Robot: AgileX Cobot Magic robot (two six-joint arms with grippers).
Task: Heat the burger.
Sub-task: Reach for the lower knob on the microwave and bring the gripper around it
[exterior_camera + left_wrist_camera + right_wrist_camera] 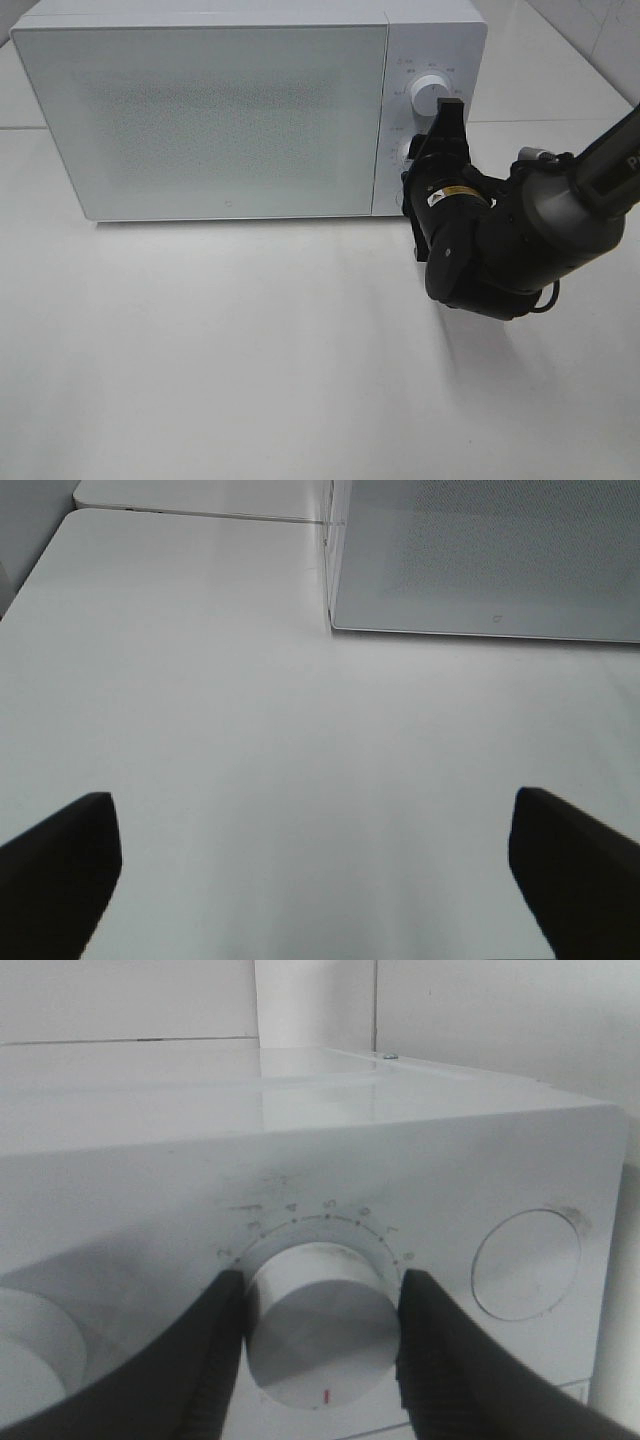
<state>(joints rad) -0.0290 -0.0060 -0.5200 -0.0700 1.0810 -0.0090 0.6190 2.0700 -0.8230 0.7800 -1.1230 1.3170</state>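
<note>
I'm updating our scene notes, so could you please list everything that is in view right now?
microwave: one, white, at the back of the table, door closed
upper dial: one, white, on the microwave's control panel
lower dial: one, white, below the upper dial, held by the right gripper
round button: one, white, beside the lower dial
table: one, white, under everything
left gripper: one, black, open above bare table near the microwave
right gripper: one, black, closed on the lower dial

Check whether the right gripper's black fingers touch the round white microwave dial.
Touching: right wrist view shows the right gripper with both fingers flush against the dial.
</note>
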